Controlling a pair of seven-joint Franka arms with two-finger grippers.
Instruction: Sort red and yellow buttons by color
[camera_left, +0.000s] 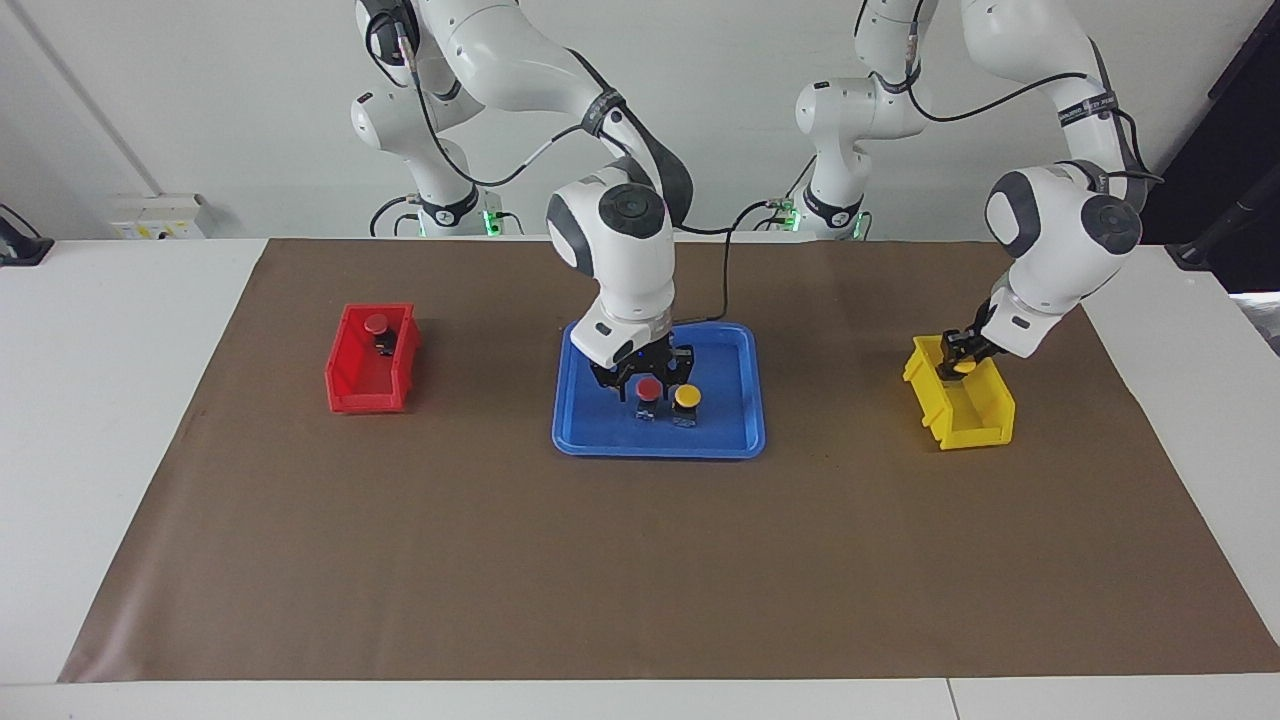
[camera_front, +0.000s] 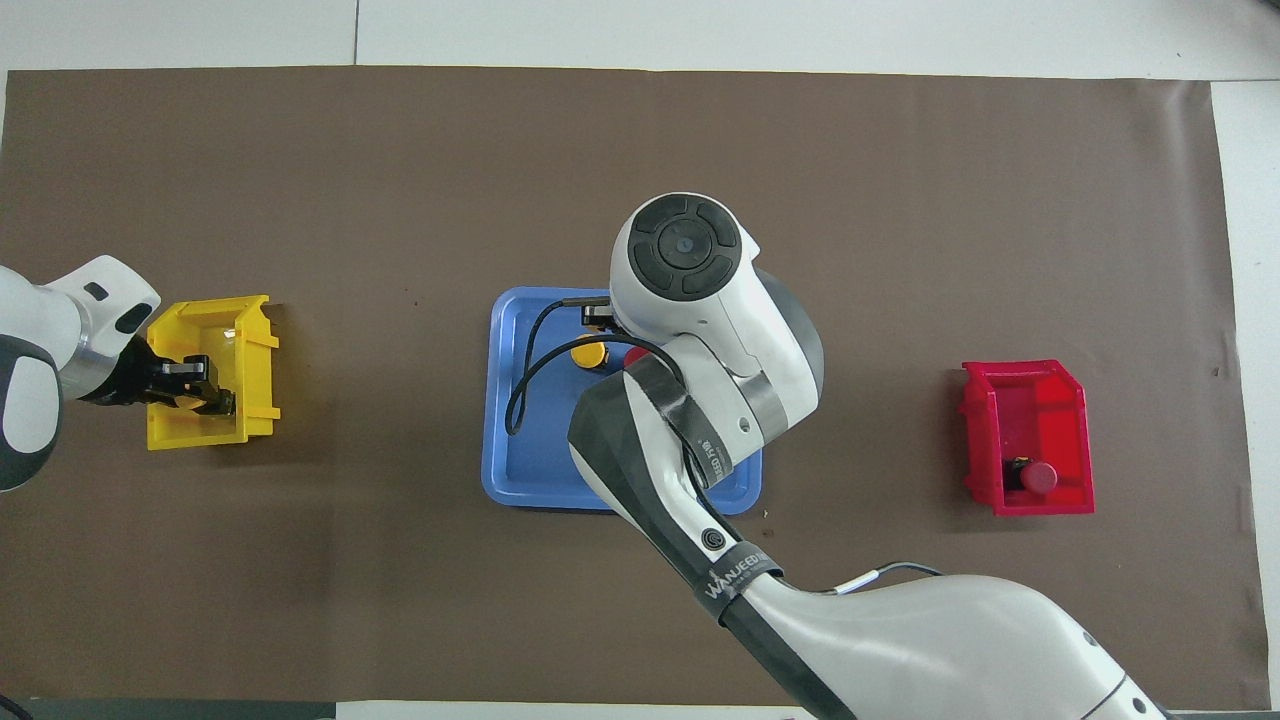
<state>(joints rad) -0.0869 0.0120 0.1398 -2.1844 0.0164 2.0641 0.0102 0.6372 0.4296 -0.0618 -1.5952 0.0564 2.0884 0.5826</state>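
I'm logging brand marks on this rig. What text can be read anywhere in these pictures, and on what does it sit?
"WANJEEDA", as best it reads: on the black band around the right arm, overhead view.
Lettering on the black band around the left arm, facing view: too small to read.
Buttons, bins and tray show no text.

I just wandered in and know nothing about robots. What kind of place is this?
Probably a robotics lab or test bench. Two white arms stand at a table with a brown mat, bare walls around it, and a staged sorting setup: a blue tray, a red bin and a yellow bin.
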